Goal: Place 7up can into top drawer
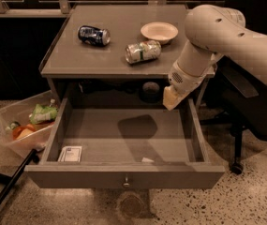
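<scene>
7up can (143, 51), silver-white with green band, on its side on worktop (77, 60) beside bowl (159, 31), dark blue can (93, 35) further left, top drawer (77, 177) open, gripper (170, 97) over its right rear, grip state indeterminable

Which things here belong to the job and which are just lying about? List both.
Job: 7up can, lying on the table; open drawer; tool, over the drawer's back corner.
Lying about: blue can, bowl, card in the drawer, bin.
</scene>
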